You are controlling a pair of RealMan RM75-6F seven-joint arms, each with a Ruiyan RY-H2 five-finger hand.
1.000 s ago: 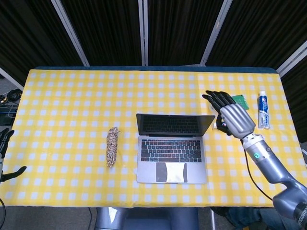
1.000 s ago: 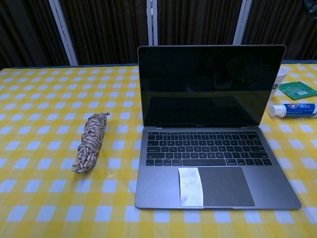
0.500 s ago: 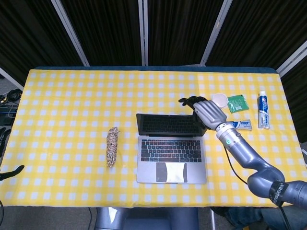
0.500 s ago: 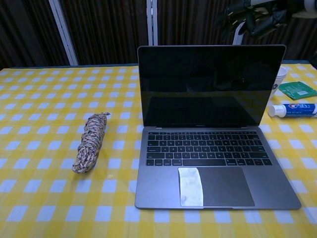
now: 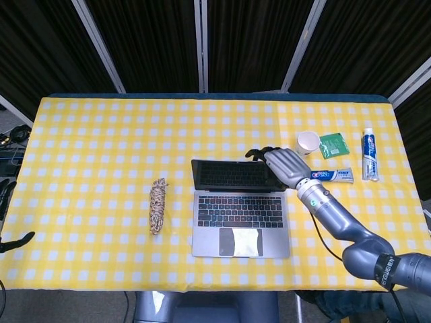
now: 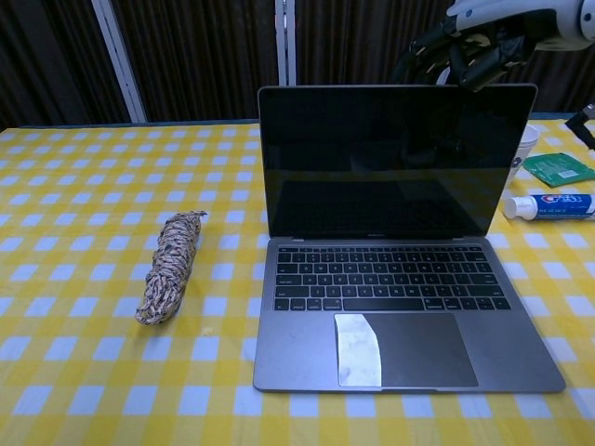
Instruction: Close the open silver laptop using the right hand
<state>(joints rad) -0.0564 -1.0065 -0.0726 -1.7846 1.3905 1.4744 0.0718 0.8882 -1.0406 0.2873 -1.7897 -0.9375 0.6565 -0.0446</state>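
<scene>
Two hands: the right hand [image 5: 283,163] is over the laptop's lid; the left hand [image 5: 8,222] shows only as dark fingers at the left edge of the head view, well apart from everything on the table.
Laptop: the silver laptop [image 5: 240,208] lies open near the table's front edge, about midway across, its screen [image 6: 395,160] upright and dark, its keyboard [image 6: 390,278] facing the robot.
Right hand vs lid: the hand sits at the screen's top edge, toward its right corner. In the chest view the dark fingers [image 6: 437,48] curl down just behind and above that edge; whether they touch it I cannot tell.
Right hand's fingers: bent and slightly spread, holding nothing.
Left hand's fingers: apart, with nothing in them as far as the head view shows.
Trackpad: a pale patch [image 6: 358,348] covers its left part.
Beside the laptop, left: a rope bundle [image 5: 158,205] lies on the yellow checked tablecloth [image 5: 94,148].
Beside the laptop, right: a white cup [image 5: 308,142], a green packet [image 5: 333,145], and two toothpaste tubes [image 5: 330,175] [image 5: 369,154].
</scene>
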